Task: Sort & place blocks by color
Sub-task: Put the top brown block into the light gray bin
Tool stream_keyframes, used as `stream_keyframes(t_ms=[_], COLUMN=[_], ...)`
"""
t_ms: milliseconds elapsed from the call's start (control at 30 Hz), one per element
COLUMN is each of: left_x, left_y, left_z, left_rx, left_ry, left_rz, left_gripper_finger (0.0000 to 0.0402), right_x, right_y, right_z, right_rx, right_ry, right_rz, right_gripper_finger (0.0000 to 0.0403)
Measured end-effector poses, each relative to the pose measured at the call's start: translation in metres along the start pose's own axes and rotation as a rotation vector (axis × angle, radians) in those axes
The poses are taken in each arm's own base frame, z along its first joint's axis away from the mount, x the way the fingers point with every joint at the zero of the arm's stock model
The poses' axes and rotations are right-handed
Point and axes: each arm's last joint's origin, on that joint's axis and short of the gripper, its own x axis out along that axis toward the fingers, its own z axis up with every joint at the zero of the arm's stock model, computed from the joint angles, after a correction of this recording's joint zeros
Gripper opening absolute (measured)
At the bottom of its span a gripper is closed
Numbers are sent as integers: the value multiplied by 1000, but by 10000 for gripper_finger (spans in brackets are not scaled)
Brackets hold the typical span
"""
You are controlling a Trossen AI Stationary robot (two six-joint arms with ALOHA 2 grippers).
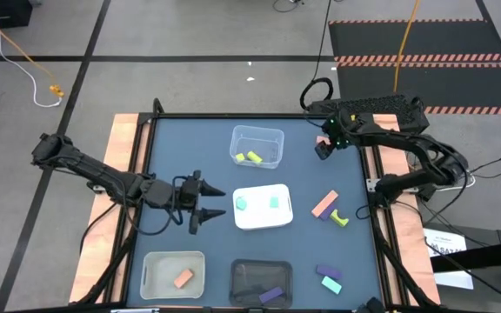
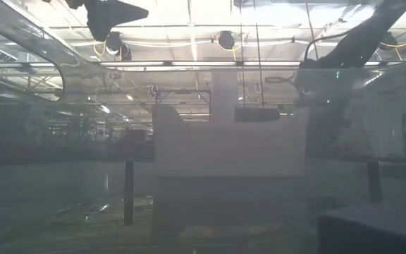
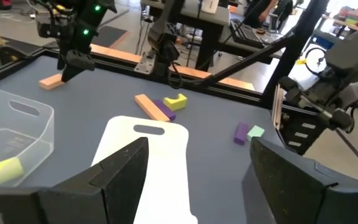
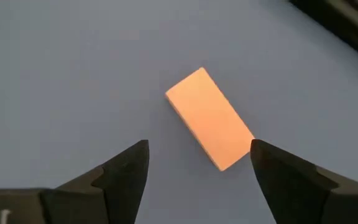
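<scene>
Right gripper (image 1: 323, 148): positioned at the far right corner of the table, directly above a salmon-orange block (image 4: 209, 117). Fingers spread wide; nothing is held between them.
Salmon-orange block: lies flat on the blue table surface (image 1: 190, 148), between and just ahead of the right gripper's fingertips, apart from both. In the left wrist view it shows beside that gripper's tips (image 3: 51, 81).
Left gripper (image 1: 207, 202): hovers at the left of the white tray (image 1: 262, 207), fingertips directed toward it. Fingers open, empty.
White tray: just ahead of the left gripper; carries two teal blocks (image 1: 241, 203).
Clear tray (image 1: 257, 145): beyond the white tray, to the left gripper's far side; contains yellow-green blocks (image 1: 252, 157).
Loose group, right of white tray: a salmon-orange bar (image 1: 324, 204), a purple block (image 1: 327, 216) and a yellow-green block (image 1: 340, 218) lie close together, well past the left gripper and nearer the right arm's base side.
Loose pair, near edge: a purple piece (image 1: 329, 272) and a teal piece (image 1: 330, 284) lie touching or nearly so, well apart from both grippers.
White bin (image 1: 173, 275): on the near side of the left gripper; holds one salmon-orange piece (image 1: 183, 278).
Black tray (image 1: 262, 282): near edge, beside the white bin; holds a purple bar (image 1: 270, 295).
Low view: hazy; no block can be told there.
</scene>
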Motion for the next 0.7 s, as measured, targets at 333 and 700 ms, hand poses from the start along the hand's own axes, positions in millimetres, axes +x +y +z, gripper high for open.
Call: stream_keyframes(t_ms=[333,700], left_x=[0,0], left_y=[0,0], left_z=[0,0], left_rx=[0,2], left_ry=[1,2], left_rz=[0,1], left_gripper_finger=[282,282], right_x=[19,31], right_y=[-13,-12], right_z=[10,16], right_rx=[2,-73], right_ry=[-18,27], right_rz=[25,74], right_gripper_finger=[269,248])
